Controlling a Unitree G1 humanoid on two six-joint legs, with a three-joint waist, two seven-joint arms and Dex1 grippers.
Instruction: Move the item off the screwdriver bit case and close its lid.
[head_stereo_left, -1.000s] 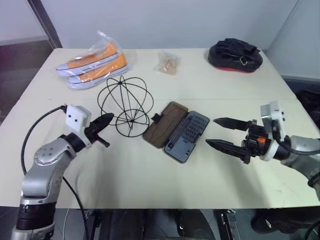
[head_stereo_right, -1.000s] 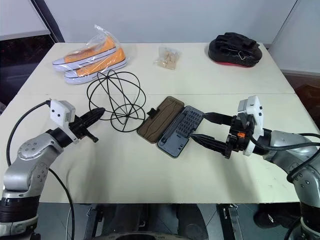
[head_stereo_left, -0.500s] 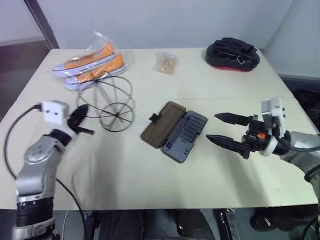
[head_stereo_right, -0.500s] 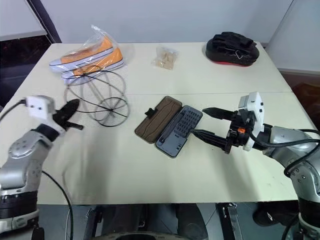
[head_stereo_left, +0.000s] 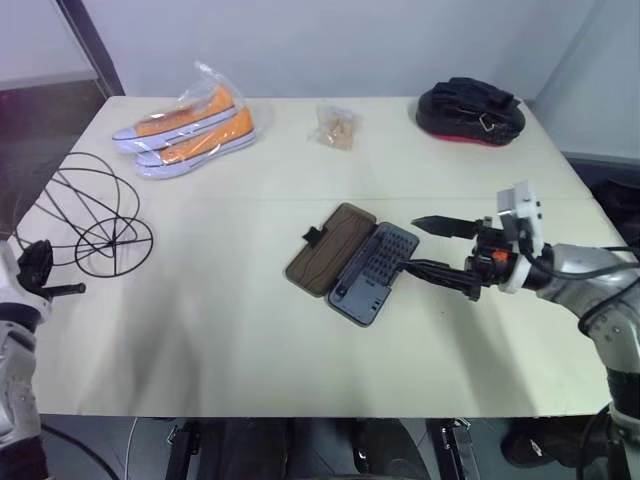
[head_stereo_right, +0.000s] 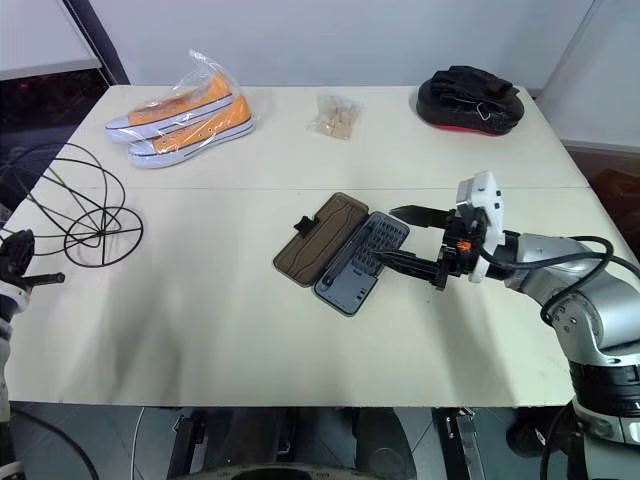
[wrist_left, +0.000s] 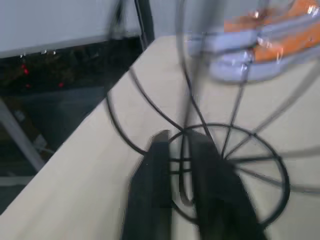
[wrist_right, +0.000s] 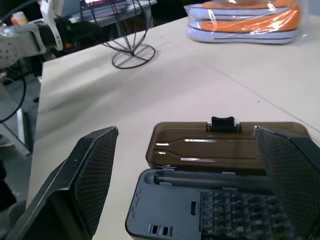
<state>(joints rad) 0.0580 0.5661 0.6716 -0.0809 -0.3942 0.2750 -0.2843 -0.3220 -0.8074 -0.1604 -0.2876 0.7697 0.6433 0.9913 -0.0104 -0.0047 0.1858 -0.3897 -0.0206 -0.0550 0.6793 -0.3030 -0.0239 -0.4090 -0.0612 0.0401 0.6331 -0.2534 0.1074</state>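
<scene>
Wire globe (head_stereo_left: 85, 213) off case, near table's left edge, a hoop between left gripper (wrist_left: 182, 165) fingers; clamped or let go — cannot tell. Risk: globe drags or rolls off edge. Right gripper (head_stereo_left: 418, 247) spread wide beside open case (head_stereo_left: 372, 272), lid (head_stereo_left: 330, 249) beyond; risk: shoves case, spills bits.

Thin black wire globe (head_stereo_left: 88, 213) — glossy smoky-brown plastic lid (head_stereo_left: 329, 249), matt grey tray (head_stereo_left: 374, 272), smooth cream table (head_stereo_left: 230, 310).
</scene>
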